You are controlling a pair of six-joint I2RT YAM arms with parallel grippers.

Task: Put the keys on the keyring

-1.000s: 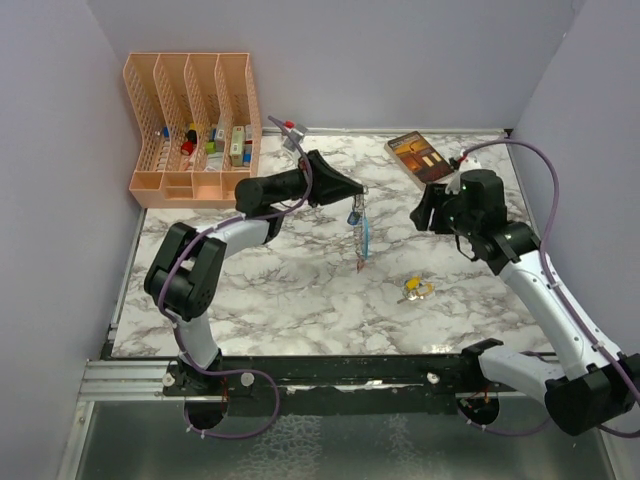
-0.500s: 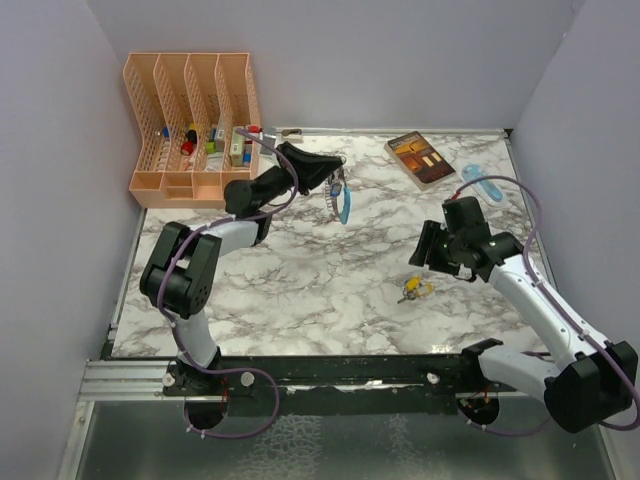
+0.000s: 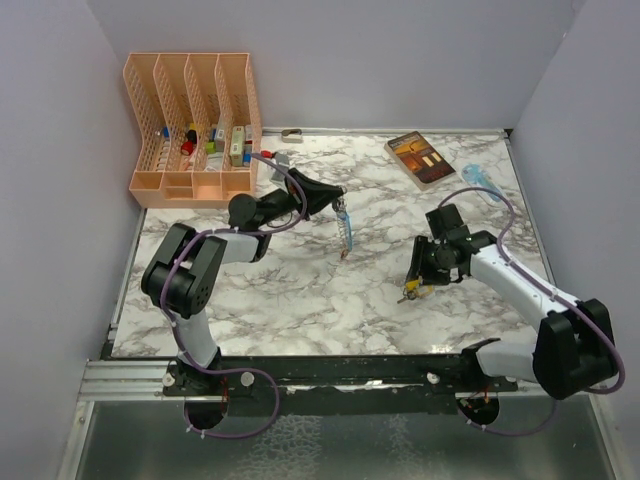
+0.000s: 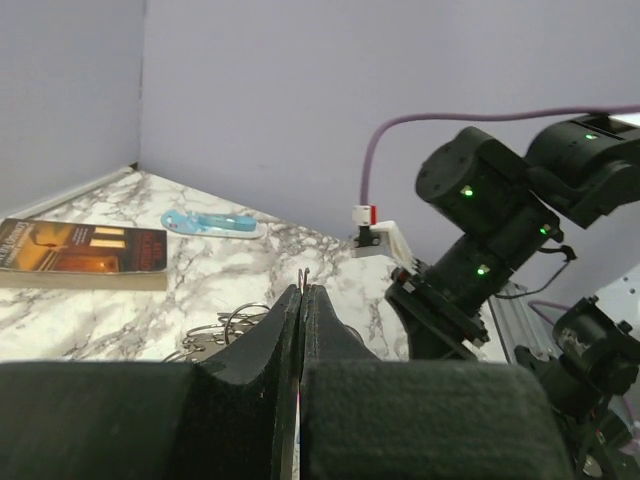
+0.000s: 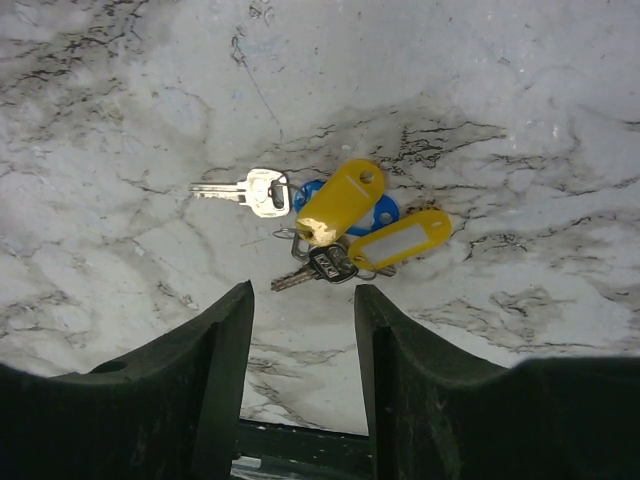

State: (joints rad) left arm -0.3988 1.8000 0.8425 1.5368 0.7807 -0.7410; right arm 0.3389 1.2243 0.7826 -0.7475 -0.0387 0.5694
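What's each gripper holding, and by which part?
Left gripper pinches the keyring by its thin metal ring, bunch hanging below. Right gripper holds nothing, open above the keys.

The keys (image 3: pixel 412 292) lie right of the keyring (image 3: pixel 344 228) (book (image 3: pixel 421 158) behind them).

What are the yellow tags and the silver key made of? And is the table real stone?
The yellow tags look like smooth plastic: bright even colour, rounded edges, one with a white label. The silver key looks like metal, pale and shiny. The table shows grey marble veins, but real stone or a printed sheet cannot be told.
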